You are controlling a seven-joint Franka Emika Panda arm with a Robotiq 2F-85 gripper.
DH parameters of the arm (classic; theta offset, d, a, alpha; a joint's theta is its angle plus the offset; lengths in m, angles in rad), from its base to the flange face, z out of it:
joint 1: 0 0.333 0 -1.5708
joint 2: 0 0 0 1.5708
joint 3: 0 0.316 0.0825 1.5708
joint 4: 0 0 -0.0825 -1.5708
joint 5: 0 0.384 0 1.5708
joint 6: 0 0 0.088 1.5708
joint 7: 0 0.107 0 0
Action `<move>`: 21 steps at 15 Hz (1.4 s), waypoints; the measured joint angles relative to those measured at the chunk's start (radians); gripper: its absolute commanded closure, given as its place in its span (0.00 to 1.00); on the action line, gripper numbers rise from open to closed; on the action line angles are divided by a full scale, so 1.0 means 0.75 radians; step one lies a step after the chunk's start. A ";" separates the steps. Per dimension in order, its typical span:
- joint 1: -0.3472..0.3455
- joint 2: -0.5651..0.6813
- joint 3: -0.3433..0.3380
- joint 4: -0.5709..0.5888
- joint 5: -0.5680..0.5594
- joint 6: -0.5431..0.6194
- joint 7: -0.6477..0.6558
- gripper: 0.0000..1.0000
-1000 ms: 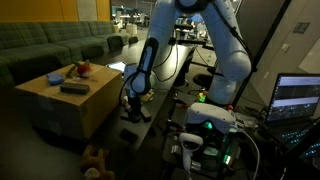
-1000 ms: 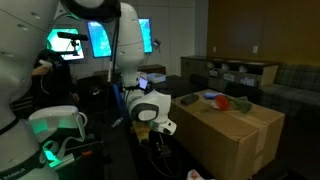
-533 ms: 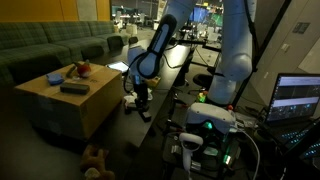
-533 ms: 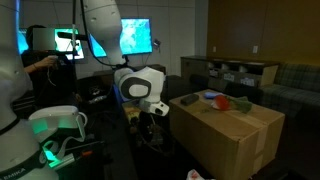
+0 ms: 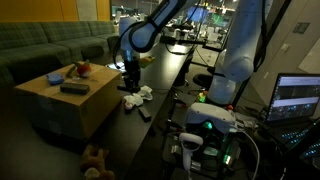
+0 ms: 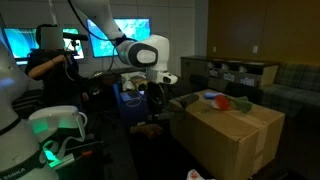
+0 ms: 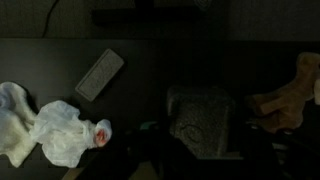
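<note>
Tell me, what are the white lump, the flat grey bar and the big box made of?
The white lump: soft cloth, seemingly, crumpled in folds. The flat grey bar: probably matte plastic, straight-edged. The big box: dull brown cardboard, crisp edges.

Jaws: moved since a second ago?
Yes, upward: against the cardboard box, the jaws rose from low beside its side to about level with its top.

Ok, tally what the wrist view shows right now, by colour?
White: 1, the crumpled white cloth bundle
Grey: 2, the flat rectangular grey remote and the grey block in the jaws
Brown: 1, the brown plush toy
Total: 4
</note>
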 measured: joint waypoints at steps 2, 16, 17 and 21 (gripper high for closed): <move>0.001 0.008 -0.020 0.094 -0.037 -0.044 0.026 0.68; -0.009 0.553 -0.208 0.872 -0.244 -0.166 0.046 0.68; -0.009 0.600 -0.213 0.929 -0.244 -0.185 0.046 0.68; -0.019 0.761 -0.230 1.120 -0.243 -0.246 0.046 0.68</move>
